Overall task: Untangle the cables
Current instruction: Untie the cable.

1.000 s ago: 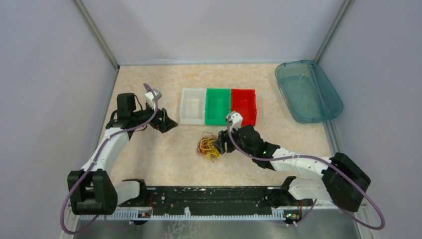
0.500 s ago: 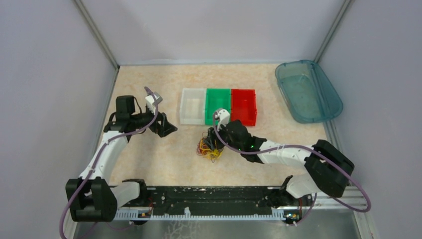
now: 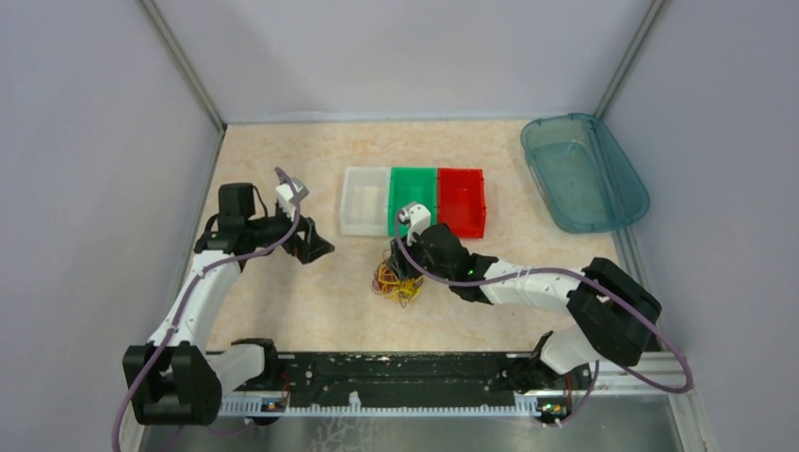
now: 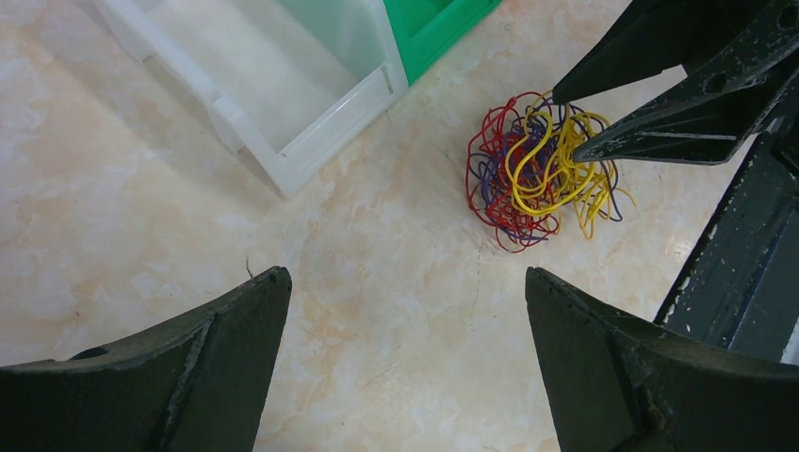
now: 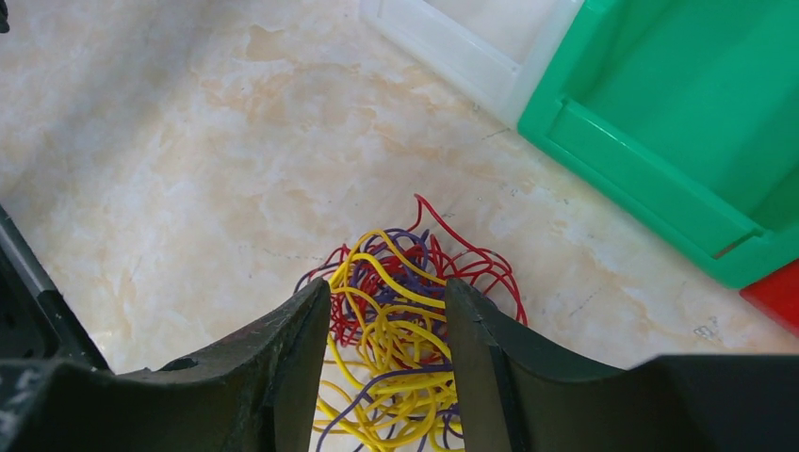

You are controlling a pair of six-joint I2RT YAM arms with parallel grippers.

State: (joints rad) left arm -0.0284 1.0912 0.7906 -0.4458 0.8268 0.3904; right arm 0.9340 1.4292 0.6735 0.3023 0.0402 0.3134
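The cables [image 3: 388,281] lie as one tangled ball of thin yellow, red and dark purple wires on the table, just in front of the bins. My right gripper [image 3: 403,267] is down over the ball. In the right wrist view its jaws [image 5: 387,284] stand partly apart, with the cables [image 5: 405,320] loose between them. My left gripper [image 3: 317,243] is wide open to the left of the tangle, holding nothing. The left wrist view shows its jaws [image 4: 406,273] over bare table, with the cables [image 4: 537,174] up right under the right gripper's fingers [image 4: 660,127].
A white bin [image 3: 365,201], a green bin [image 3: 412,193] and a red bin [image 3: 462,200] stand side by side just behind the tangle. A teal tub [image 3: 584,169] sits at the back right. Grey walls close in both sides.
My right gripper has moved left onto the tangle and its jaws have narrowed around the wires. The left gripper has barely shifted and stays wide open.
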